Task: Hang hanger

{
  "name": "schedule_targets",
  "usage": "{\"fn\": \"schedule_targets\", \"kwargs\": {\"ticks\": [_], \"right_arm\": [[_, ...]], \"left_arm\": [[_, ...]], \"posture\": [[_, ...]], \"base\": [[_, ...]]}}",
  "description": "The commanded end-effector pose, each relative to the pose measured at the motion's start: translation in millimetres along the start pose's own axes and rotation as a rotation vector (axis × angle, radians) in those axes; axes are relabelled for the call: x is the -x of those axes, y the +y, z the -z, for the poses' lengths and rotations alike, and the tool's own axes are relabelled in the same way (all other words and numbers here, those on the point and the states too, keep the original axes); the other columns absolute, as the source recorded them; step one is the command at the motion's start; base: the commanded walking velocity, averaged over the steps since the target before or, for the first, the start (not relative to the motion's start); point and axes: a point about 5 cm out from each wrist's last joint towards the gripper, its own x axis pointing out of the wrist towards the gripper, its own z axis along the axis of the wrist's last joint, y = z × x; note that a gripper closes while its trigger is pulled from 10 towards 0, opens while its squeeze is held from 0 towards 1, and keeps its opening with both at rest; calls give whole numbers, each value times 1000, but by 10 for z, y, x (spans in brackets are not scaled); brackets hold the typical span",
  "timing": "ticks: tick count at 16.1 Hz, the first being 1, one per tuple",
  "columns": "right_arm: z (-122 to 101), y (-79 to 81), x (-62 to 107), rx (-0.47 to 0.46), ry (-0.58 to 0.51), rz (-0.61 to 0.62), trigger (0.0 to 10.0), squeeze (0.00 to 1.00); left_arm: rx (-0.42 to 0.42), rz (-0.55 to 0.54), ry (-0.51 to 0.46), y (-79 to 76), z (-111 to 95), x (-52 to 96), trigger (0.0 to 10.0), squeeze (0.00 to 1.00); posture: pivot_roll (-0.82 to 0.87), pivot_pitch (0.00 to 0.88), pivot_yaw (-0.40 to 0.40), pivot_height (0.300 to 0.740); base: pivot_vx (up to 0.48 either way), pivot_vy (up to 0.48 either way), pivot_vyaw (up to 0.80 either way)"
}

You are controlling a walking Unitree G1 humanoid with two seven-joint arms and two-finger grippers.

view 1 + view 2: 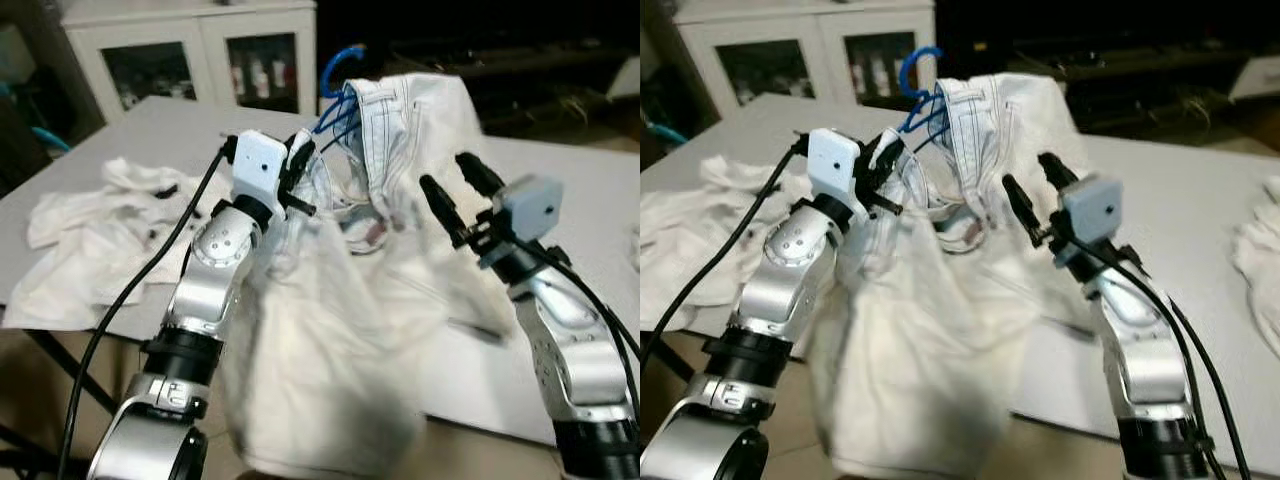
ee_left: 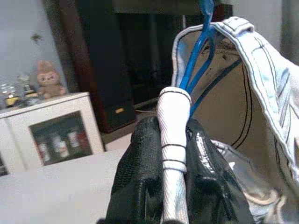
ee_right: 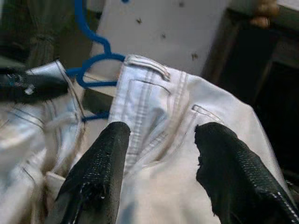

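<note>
Left gripper (image 2: pixel 174 154) clamped on white garment (image 1: pixel 330 380) beside blue hanger (image 1: pixel 335 85); right gripper (image 3: pixel 161 154) open nearby; hanging undone, apparently.

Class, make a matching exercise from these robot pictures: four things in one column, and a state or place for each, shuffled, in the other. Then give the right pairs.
Things
1. left tool
2. right tool
3. blue hanger
4. crumpled white garment

States or places
A. lying on the grey table
B. open, at the waistband
C. inside the white trousers
D. shut on a fold of white cloth

Pairs: 1-D, 2-B, 3-C, 4-A
</note>
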Motion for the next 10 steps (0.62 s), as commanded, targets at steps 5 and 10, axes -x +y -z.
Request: {"fn": "schedule_targets", "kwargs": {"ticks": [5,10], "right_arm": [[-41,72,-62,3,-10,-16,10000,0],[-56,113,-103,8,-17,-20,10000,0]], "left_arm": [[-24,-44,-59,105,-150,-27,10000,0],[-26,-42,-56,109,-149,-32,10000,0]], "posture": [[27,0,9,723],[28,0,14,723]], "base": [[370,0,0],[338,0,0]]}}
